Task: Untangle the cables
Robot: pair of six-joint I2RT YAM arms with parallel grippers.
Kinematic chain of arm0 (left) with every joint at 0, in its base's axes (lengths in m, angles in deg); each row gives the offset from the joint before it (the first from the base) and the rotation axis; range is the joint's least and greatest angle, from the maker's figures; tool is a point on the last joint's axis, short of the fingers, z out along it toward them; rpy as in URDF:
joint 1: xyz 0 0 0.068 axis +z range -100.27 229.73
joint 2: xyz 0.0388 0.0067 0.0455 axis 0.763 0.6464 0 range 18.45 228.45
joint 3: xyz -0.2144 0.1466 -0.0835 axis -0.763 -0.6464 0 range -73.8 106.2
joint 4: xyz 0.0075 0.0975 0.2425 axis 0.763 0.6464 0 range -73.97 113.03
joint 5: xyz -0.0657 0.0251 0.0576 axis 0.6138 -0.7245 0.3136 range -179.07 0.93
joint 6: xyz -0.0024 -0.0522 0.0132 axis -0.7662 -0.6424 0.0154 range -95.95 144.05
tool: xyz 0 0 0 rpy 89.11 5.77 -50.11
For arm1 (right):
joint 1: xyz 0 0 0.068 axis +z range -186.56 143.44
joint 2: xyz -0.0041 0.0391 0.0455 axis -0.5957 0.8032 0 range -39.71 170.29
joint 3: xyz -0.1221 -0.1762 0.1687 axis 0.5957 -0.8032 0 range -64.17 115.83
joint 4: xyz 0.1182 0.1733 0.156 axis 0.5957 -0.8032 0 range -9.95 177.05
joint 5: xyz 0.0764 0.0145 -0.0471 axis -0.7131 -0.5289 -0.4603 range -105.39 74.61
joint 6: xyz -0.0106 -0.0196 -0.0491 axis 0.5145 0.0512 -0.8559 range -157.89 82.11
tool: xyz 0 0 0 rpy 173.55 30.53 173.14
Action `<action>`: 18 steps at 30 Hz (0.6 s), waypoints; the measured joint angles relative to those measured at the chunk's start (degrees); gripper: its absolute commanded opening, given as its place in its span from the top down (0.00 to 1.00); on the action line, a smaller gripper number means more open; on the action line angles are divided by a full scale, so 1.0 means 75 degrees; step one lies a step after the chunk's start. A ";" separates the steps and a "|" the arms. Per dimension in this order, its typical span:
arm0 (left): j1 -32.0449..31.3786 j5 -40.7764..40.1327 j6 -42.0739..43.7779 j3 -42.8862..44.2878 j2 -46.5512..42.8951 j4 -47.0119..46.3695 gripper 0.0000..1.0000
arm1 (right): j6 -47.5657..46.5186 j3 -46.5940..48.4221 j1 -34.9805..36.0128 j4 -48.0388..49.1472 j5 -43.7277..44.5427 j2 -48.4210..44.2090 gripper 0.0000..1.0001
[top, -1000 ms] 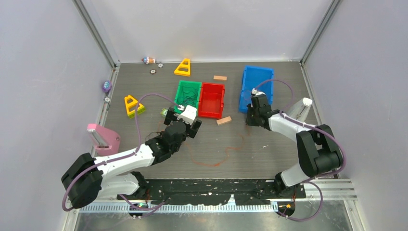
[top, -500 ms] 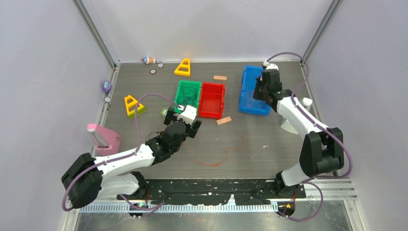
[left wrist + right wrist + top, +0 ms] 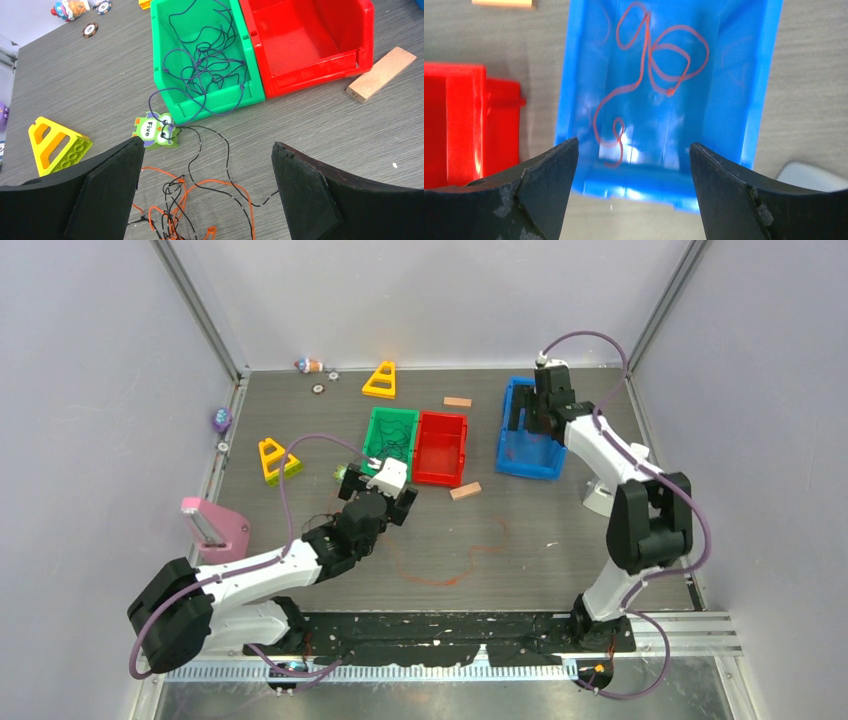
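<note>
The right end effector (image 3: 631,150) hovers over the blue plastic bin (image 3: 574,85), jaws spread wide and holding nothing. A thin orange-red wire (image 3: 670,92) lies looped on the bin floor, so this strand looks sorted.

The left end effector (image 3: 207,147) is fully open and empty above a small clump of orange and black wire strands (image 3: 172,210) on the grey surface (image 3: 560,540), just in front of the green plastic bin (image 3: 210,102). That bin holds a tangled dark wire (image 3: 210,65), one loop of which spills over its front wall onto a green owl tile (image 3: 152,131).

The next pick probably belongs to the left side. It should take one strand only, near a free end, and close fully because the wire is so thin. A slow lift lets the crossings slip apart, and it should stay clear of the spilled loop.

By count:
- Three bins, the red plastic bin (image 3: 315,67) empty.
- One more loose orange wire (image 3: 450,565) on the surface.
- Two wooden blocks (image 3: 380,74).
- Two yellow triangular toys (image 3: 380,380).
</note>
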 measured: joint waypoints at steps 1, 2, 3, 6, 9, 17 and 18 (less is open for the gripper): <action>0.0003 -0.0020 -0.0012 0.0000 0.0000 -0.0003 0.00 | -0.0003 -0.0268 0.0055 -0.0023 -0.0035 -0.0286 0.13; 0.0003 -0.0052 -0.0038 0.0000 0.0000 0.0000 0.00 | -0.0015 -0.0548 0.0128 -0.0058 -0.0061 -0.0624 0.13; 0.0003 -0.0090 -0.0117 0.0000 0.0000 0.0003 0.00 | -0.0029 -0.0848 0.0236 -0.0061 -0.0122 -0.1008 0.13; 0.0052 -0.0242 -0.0411 0.0000 -0.0023 0.0082 0.01 | -0.0087 -0.1784 0.0726 0.0154 -0.0452 -0.2235 0.13; 0.0318 -0.0166 -0.0933 0.0003 -0.0213 0.0510 0.00 | -0.0119 -0.2731 0.1469 0.0516 -0.0976 -0.3351 0.13; 0.2279 0.1032 -0.2620 0.0000 -0.1979 0.2375 0.00 | 0.0017 -0.4150 0.4030 0.1545 -0.1775 -0.3754 0.18; 0.2477 0.1177 -0.2786 0.0003 -0.2136 0.2605 0.00 | 0.0047 -0.4191 0.4264 0.1658 -0.1813 -0.3692 0.20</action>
